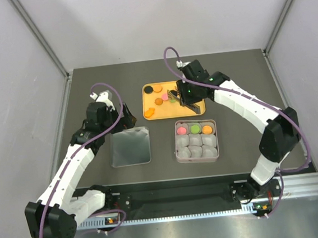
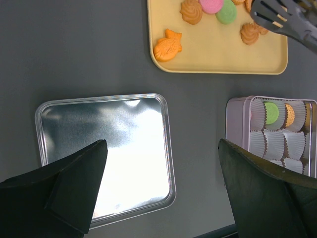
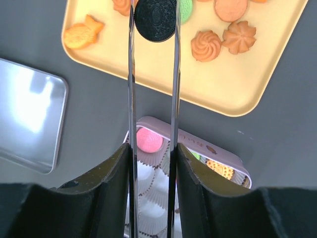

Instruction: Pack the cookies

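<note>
My right gripper [image 3: 151,153] is shut on a pair of metal tongs [image 3: 132,89], and the tong tips pinch a black cookie [image 3: 155,19] above the yellow tray [image 3: 163,64]. More cookies lie on that tray, among them an orange fish shape [image 3: 81,33] and two orange swirls [image 3: 207,45]. The pink square tin [image 1: 197,156] holds a pink cookie [image 1: 181,131], a green one [image 1: 195,129] and an orange one [image 1: 207,129] in its far row of paper cups. My left gripper [image 2: 162,144] hangs open over the silver lid [image 2: 106,148], holding nothing.
The silver lid [image 1: 130,146] lies flat to the left of the tin, with the tray [image 1: 194,109] behind the tin. Grey walls enclose the dark table on three sides. Purple cables loop from both arms.
</note>
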`<state>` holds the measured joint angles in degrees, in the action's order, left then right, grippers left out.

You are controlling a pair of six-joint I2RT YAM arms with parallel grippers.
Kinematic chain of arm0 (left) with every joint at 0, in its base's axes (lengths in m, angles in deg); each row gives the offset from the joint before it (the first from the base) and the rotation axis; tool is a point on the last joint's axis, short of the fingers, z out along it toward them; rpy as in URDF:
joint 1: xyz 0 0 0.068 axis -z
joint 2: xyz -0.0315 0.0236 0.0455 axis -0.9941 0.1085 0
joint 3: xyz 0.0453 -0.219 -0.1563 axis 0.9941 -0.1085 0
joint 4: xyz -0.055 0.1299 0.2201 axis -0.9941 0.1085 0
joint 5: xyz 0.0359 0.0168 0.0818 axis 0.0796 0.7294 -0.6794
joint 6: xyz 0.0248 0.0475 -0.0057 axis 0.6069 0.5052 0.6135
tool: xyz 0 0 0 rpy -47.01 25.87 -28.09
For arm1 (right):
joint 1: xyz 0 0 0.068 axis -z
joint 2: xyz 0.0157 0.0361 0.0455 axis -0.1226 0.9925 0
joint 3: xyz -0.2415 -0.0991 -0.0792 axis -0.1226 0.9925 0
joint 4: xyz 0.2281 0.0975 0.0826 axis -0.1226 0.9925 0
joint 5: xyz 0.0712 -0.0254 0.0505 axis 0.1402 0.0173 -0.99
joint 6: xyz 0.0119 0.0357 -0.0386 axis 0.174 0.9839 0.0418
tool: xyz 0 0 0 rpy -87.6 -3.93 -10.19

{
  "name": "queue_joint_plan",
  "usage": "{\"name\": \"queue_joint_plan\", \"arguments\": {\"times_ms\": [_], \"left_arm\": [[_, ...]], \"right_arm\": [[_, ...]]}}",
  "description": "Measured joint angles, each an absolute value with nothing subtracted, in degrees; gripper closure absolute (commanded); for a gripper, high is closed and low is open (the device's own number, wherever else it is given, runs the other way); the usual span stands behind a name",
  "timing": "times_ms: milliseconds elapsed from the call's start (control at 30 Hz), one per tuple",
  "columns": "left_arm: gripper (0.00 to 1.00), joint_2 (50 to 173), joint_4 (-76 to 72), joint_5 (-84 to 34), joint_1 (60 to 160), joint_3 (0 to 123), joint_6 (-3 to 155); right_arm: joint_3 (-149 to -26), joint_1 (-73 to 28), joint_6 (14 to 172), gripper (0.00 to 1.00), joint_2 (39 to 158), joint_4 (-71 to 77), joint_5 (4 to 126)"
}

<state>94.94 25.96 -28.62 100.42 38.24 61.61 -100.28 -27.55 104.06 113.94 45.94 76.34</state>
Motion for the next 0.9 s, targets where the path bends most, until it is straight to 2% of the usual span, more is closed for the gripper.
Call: {"name": "queue_joint_plan", "arguments": {"times_ms": [233, 767, 900], "left_arm": [[0.02, 94.9, 25.9, -28.6, 100.4, 38.2, 61.6], [0.02, 94.9, 25.9, -28.6, 100.4, 38.2, 61.6], [0.02, 94.9, 25.9, -28.6, 100.4, 38.2, 61.6]], "right_arm": [[-97.9, -27.5, 103.8, 0.65, 107.4, 46.8, 75.9], [-80.3, -27.4, 103.3, 0.64, 84.0, 53.9, 68.7], [-75.8, -28.2, 103.4, 0.64, 81.8, 55.1, 66.7]]}}
